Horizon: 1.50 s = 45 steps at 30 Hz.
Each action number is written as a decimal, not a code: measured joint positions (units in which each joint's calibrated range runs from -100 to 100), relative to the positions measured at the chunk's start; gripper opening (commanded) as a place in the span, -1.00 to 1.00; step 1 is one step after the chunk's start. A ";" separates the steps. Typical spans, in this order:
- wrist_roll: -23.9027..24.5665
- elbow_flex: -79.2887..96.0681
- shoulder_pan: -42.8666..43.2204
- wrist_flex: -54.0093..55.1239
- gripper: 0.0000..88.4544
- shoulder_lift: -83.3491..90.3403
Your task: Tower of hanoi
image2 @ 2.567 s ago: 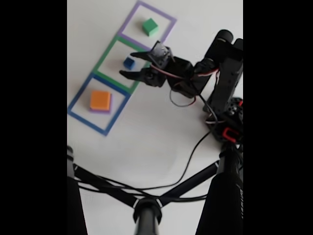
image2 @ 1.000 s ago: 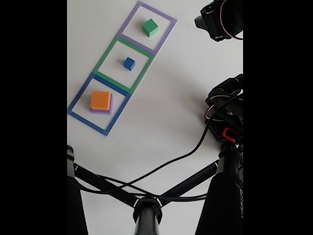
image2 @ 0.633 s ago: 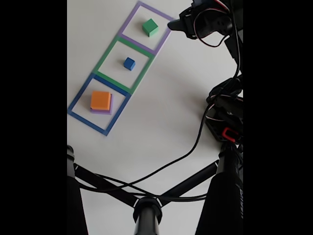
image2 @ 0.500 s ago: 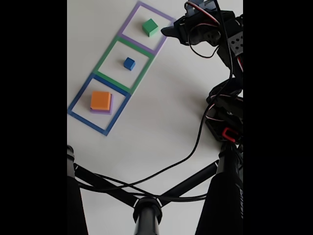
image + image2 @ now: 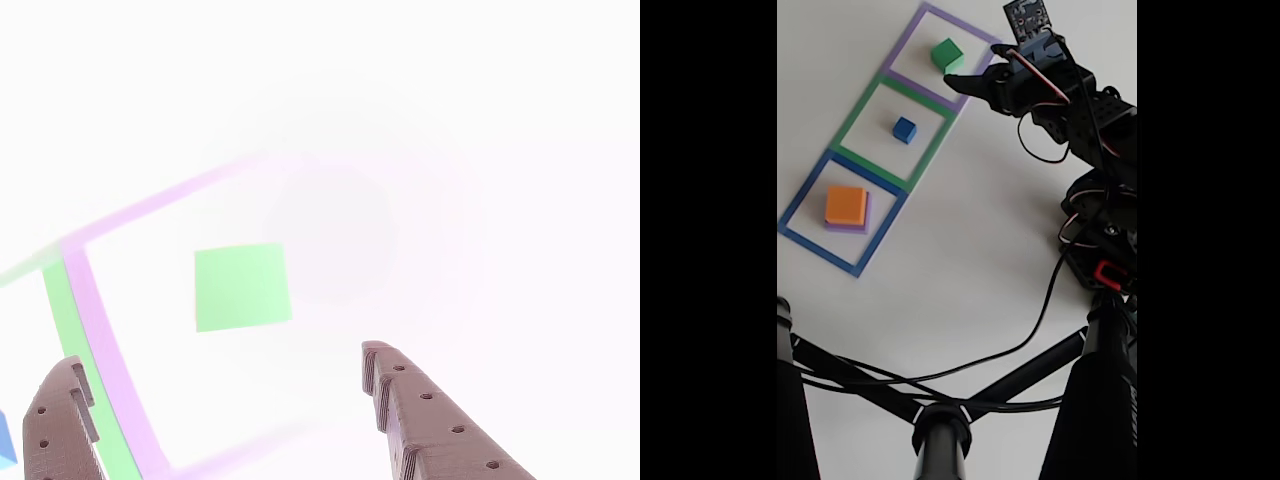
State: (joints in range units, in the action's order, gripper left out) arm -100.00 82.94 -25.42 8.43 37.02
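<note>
- On the white surface, left to right in the fixed view: orange block stacked on the purple slab, blue cube, green cube, each inside its own taped outline.
- The gripper hangs just right of the green cube, fingers spread and empty; a slanted descent could nudge the cube aside.
- Overexposure in the other view washes out the cube's edges.
</note>
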 measured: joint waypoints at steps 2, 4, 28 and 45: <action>0.00 0.09 0.00 4.74 -0.28 -4.39; 0.00 0.52 0.00 9.07 -0.28 -8.19; 0.00 -6.88 0.00 40.69 -0.29 -42.97; 0.00 -14.97 0.33 49.28 -0.37 -56.31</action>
State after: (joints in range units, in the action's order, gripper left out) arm -100.00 67.97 -25.09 57.70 -19.29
